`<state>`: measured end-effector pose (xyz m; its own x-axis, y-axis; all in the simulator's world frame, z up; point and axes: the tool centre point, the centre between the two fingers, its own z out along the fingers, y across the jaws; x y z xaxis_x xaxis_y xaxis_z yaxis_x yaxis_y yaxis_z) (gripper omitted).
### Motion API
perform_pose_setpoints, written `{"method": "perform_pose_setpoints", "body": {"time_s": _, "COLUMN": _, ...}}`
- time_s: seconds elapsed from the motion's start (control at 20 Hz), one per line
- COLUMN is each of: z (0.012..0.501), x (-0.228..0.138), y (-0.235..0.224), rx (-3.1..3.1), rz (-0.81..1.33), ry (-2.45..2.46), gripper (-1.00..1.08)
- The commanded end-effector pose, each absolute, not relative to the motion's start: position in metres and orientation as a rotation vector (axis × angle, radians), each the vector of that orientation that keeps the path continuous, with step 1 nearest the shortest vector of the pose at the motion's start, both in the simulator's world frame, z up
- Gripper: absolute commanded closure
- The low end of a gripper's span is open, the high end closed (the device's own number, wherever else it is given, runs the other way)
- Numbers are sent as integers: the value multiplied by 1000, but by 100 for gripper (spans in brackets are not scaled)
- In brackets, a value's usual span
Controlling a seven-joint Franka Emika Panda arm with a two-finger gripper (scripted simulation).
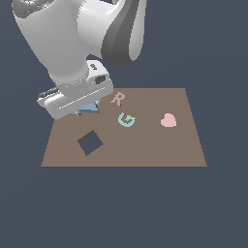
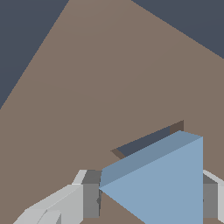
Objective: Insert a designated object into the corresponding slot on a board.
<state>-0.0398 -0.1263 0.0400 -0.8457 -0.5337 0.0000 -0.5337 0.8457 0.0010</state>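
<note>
The tool [image 2: 148, 201] clamps the blue triangle [image 2: 166, 183], seemingly just above the slot [image 2: 144, 142].

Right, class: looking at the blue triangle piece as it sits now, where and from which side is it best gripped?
Grip the blue triangle piece across its thin straight edges, coming from straight above, as the gripper does. It is a flat wedge, so its side faces give the fingers surfaces to press on. In the wrist view, one finger sits at a corner and the other at the opposite edge.

The blue triangle piece [image 2: 162, 183] sits clamped between the gripper fingers [image 2: 89, 199], directly over a dark cutout [image 2: 146, 142] in the brown board [image 1: 155, 145].
</note>
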Motion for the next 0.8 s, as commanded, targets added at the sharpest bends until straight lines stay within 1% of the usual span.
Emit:
{"method": "perform_pose_setpoints", "body": {"time_s": 0.0, "z": 40, "x": -46, "y": -126, "rx": 816, "rz": -1, "ry": -3034, "gripper": 108}}
{"method": "perform_pose_setpoints", "body": {"time_s": 0.55, "z": 40, "x": -50, "y": -125, "rx": 774, "rz": -2, "ry": -3044, "gripper": 108}}
{"method": "perform_pose_setpoints", "body": {"time_s": 0.75, "z": 32, "x": -50, "y": -125, "rx": 775, "rz": -1, "ry": -3044, "gripper": 108}}
